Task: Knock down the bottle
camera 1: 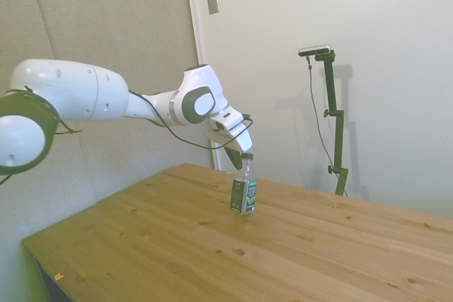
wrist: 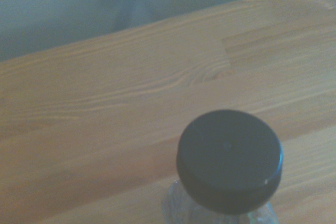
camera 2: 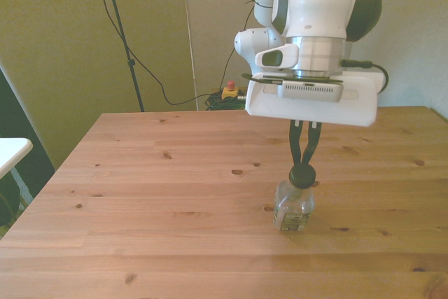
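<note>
The small clear bottle stands upright on the wooden table, with a dark cap and a green, white and dark label. From the front, the bottle is right of the table's middle. My gripper hangs at cap height, just on the arm's side of the cap, touching it or nearly so. The front view has my gripper with its dark fingers drawn together to a point right above the cap, shut and holding nothing. In the wrist view the dark cap fills the foreground, whole and ungripped.
Bare wood surrounds the bottle on all sides of the table. A white surface juts in at the front view's left edge. Cables and a red button lie at table height by the table's far edge.
</note>
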{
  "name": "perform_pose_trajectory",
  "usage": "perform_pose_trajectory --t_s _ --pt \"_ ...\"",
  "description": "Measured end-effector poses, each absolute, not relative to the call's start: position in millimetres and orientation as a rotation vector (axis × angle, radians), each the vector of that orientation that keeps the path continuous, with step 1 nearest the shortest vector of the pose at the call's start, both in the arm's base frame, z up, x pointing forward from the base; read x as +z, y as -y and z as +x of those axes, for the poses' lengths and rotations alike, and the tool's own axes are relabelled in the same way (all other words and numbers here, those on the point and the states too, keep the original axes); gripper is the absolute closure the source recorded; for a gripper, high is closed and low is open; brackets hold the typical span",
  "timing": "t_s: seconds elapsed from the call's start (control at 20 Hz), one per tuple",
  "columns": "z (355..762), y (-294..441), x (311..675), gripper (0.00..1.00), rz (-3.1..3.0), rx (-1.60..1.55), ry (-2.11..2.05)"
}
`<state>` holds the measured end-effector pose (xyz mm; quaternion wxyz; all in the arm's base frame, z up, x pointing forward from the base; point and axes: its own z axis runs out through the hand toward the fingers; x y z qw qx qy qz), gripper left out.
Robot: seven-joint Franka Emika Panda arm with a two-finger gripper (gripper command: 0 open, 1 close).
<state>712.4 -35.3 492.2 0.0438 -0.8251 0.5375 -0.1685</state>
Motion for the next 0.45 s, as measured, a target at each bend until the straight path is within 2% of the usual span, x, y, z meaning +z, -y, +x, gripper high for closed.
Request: perform_pose_trajectory --t_s 0.2,0.45 --pt "743.6 35.3 480.6 1.00 -2.501 -0.561 -1.673" --pt "762.4 40.6 480.6 1.00 -2.476 -0.618 -1.674"
